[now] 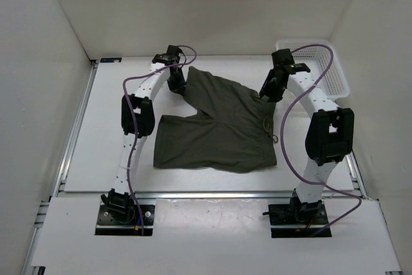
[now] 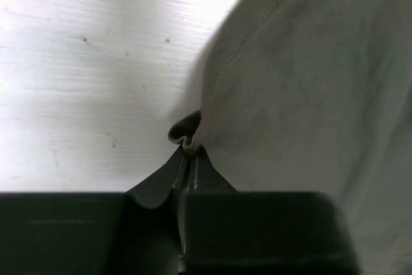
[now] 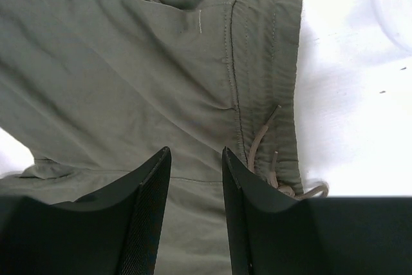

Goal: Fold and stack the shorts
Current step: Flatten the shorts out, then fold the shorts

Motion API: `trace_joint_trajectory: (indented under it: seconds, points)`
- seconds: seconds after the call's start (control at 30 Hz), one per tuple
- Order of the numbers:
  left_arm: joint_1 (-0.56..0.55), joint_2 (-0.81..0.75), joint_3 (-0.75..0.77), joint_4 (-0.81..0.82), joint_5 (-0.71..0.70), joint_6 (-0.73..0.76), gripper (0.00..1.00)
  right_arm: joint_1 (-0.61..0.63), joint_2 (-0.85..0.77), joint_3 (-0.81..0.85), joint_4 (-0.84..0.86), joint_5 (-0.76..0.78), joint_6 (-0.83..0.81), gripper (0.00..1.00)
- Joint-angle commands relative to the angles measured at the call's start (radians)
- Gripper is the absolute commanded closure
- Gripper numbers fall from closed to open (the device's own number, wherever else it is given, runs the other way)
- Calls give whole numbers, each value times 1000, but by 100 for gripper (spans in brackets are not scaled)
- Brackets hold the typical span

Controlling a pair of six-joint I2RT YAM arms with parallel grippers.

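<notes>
The dark olive shorts [image 1: 219,123] lie spread on the white table, waistband to the right with a tan drawstring [image 1: 272,134]. My left gripper [image 1: 175,76] is at the far left leg corner, shut on a pinch of hem fabric [image 2: 188,138]; the cloth [image 2: 309,82] drapes to the right of it. My right gripper [image 1: 271,91] hovers open over the far waistband end. In the right wrist view its fingers [image 3: 149,191] stand apart above the fabric [image 3: 129,75], with the drawstring [image 3: 261,143] just right of them.
A white mesh basket [image 1: 322,69] stands at the back right, close behind the right arm. White walls enclose the table on three sides. The table's front rail [image 1: 206,194] runs before the arm bases.
</notes>
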Motion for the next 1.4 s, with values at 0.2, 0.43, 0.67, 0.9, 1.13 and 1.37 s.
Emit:
trace_joint_trajectory:
  seconds: [0.2, 0.43, 0.67, 0.9, 1.13, 1.37]
  points:
    - [56, -371, -233, 30, -42, 45, 90, 1, -41, 8, -16, -11, -54, 57]
    - [103, -476, -342, -13, -3, 65, 90, 10, -13, 24, 2, -83, -86, 56]
    - [154, -467, -413, -47, -91, 47, 90, 29, 73, 119, -30, -120, -151, 50]
    - [198, -432, -379, -45, -28, 57, 56, 67, 212, 311, -93, -88, -200, 45]
    - [208, -291, -151, -27, 41, 66, 39, 67, 349, 467, -122, -19, -157, 45]
    - [208, -67, 81, 27, 99, 53, 21, 58, 541, 720, -202, 57, -100, 43]
